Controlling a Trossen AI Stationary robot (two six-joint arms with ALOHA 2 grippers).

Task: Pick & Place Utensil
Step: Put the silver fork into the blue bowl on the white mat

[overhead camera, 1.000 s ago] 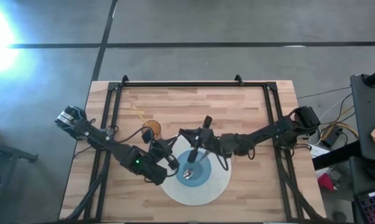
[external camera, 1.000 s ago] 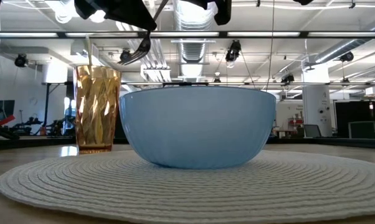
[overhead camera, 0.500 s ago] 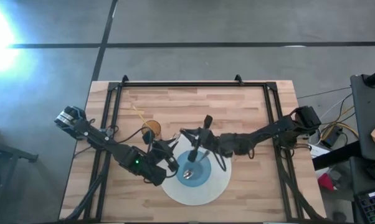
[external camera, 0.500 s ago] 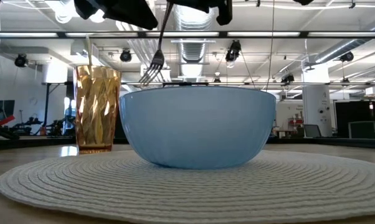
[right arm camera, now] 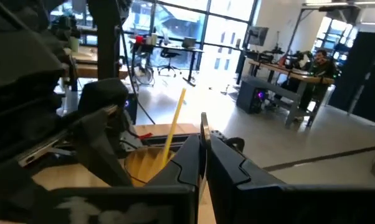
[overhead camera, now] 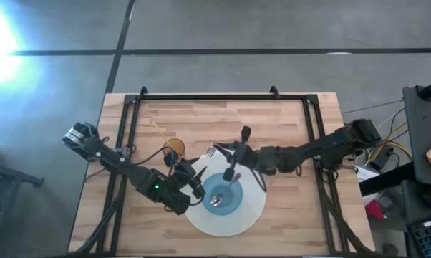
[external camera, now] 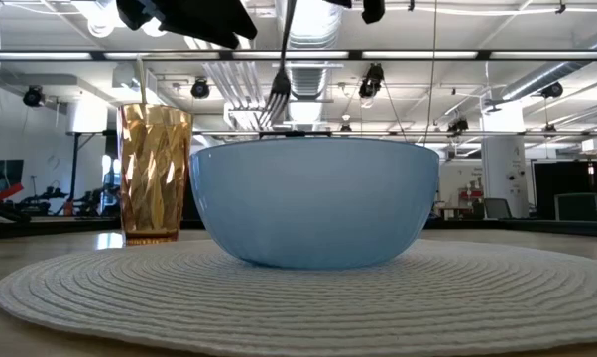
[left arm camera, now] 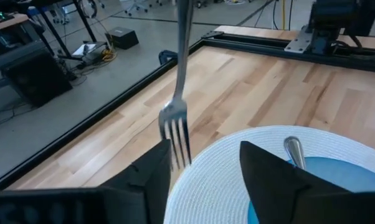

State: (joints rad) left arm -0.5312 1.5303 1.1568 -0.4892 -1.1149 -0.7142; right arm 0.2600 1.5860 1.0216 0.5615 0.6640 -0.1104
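Observation:
A silver fork [external camera: 279, 94] hangs tines down above the blue bowl [external camera: 318, 203], by the bowl's rim toward the amber glass [external camera: 155, 174]. My right gripper [right arm camera: 203, 140], at the table's middle [overhead camera: 228, 153], is shut on its handle. My left gripper [left arm camera: 205, 149] stands open just left of the bowl [overhead camera: 195, 180], and the fork's tines [left arm camera: 175, 134] hang just beyond its fingers. A spoon [left arm camera: 293, 149] lies in the bowl, which sits on a round white placemat [overhead camera: 251, 215]. My right gripper pinches the fork's thin handle [right arm camera: 203, 121] between its two shut fingers, high up on the handle. The fingers come roughly level from the table's right side and lie across the handle. The fork hangs below them, nearly upright, clear of bowl and table.
The amber glass [overhead camera: 174, 149] with a yellow straw [right arm camera: 172, 127] stands just left of the bowl, close behind my left gripper. A black frame [overhead camera: 215, 97] runs along the table's far and side edges. Bare wood lies at the far half.
My left gripper has opened and let go of the fork's tine end. My right gripper has rolled and gone a little up and toward the far right with the handle. The fork has swung from a slant beside my left gripper to hanging tines down over the bowl's rim.

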